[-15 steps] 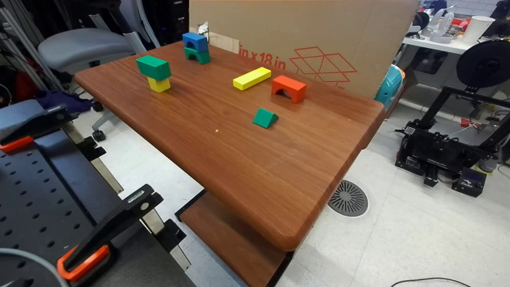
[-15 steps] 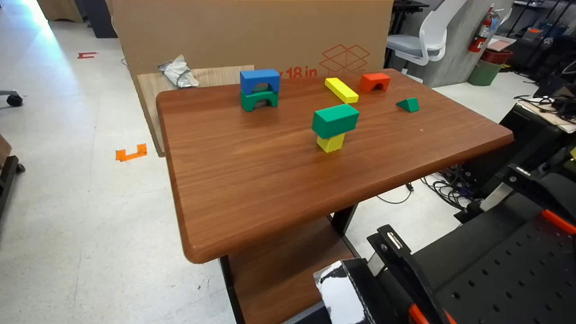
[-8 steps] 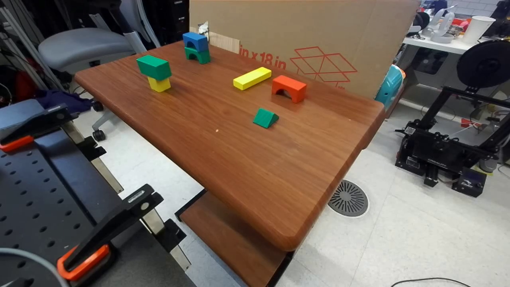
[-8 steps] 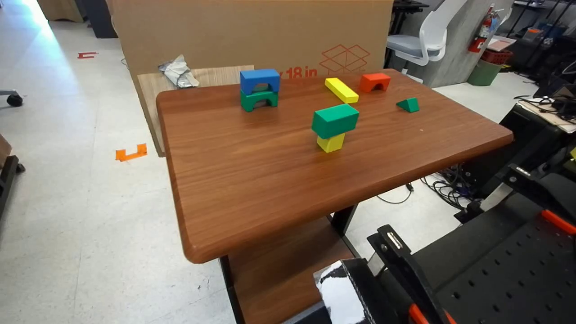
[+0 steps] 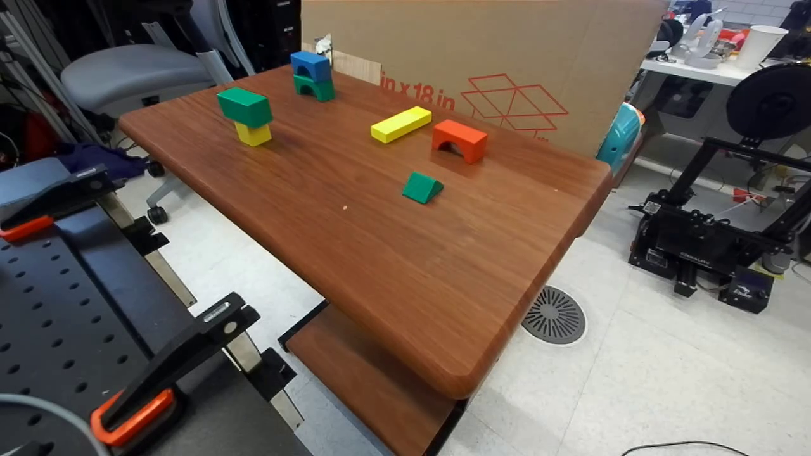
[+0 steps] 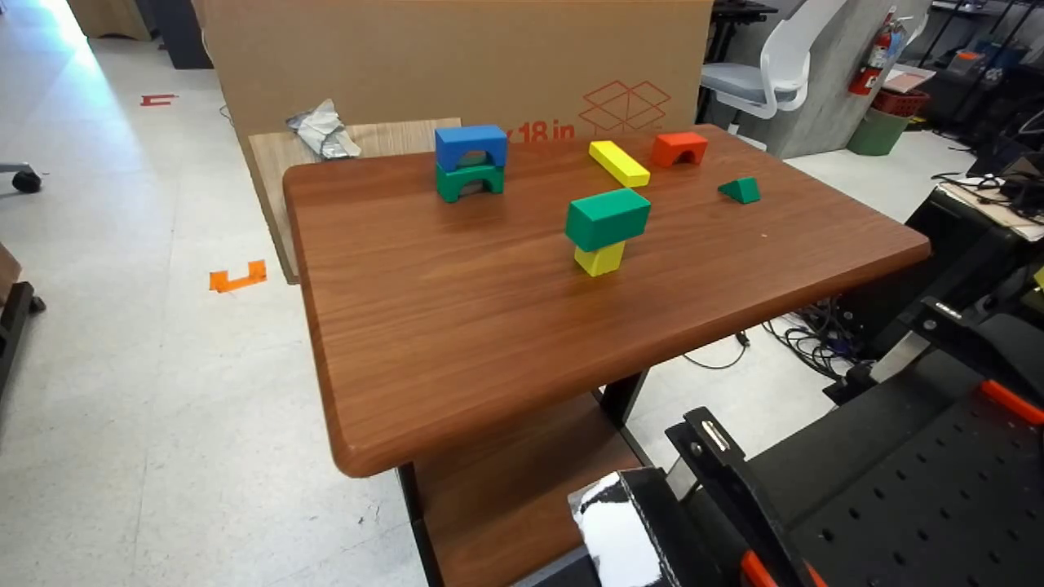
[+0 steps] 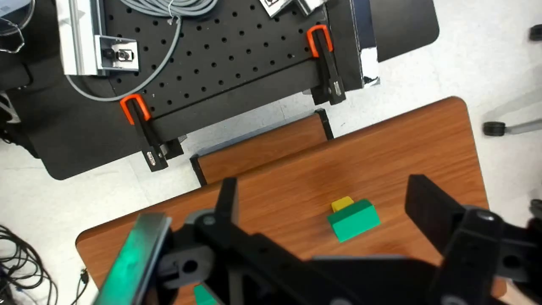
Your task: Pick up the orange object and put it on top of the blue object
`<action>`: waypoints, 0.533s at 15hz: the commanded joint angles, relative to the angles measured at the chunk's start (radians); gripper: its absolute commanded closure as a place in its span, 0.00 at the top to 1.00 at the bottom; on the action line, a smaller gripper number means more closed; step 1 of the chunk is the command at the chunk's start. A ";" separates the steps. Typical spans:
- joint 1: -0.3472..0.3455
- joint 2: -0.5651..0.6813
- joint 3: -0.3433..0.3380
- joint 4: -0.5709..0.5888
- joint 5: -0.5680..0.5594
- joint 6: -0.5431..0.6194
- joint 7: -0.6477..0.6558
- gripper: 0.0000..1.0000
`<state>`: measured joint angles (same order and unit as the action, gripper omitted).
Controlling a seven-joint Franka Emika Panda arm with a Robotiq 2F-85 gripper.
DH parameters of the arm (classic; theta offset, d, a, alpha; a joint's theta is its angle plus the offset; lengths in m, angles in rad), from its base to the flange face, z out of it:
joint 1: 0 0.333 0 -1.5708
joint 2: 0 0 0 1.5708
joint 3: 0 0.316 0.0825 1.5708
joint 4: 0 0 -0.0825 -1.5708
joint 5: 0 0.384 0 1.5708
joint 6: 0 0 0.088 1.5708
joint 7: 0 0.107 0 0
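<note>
The orange object, a small orange-red arch block (image 5: 460, 133), stands on the brown table (image 5: 355, 253) beside the yellow bar; it also shows in an exterior view (image 6: 677, 146). The blue object, a blue arch block (image 5: 310, 64), sits on top of a green arch block (image 5: 315, 88) near the table's far edge; both also show in an exterior view, blue block (image 6: 471, 141) over green block (image 6: 471, 177). My gripper (image 7: 324, 182) shows only in the wrist view, its fingers wide apart with nothing between them, high above the table. The orange and blue objects do not show in the wrist view.
A green block (image 5: 245, 108) rests overhanging on a yellow cube (image 5: 253, 133). The yellow bar (image 5: 401, 125) lies left of the orange block, and a green triangular block (image 5: 422, 187) lies in front of it. A large cardboard box (image 5: 405, 38) stands behind the table.
</note>
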<state>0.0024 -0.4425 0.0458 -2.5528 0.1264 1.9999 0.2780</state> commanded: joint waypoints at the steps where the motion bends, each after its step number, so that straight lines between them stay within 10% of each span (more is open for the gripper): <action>1: -0.031 0.163 -0.044 0.141 0.025 0.021 -0.027 1.00; 8: -0.081 0.432 -0.120 0.393 -0.024 0.097 -0.128 1.00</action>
<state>-0.0601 -0.1344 -0.0543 -2.2891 0.1198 2.0859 0.1925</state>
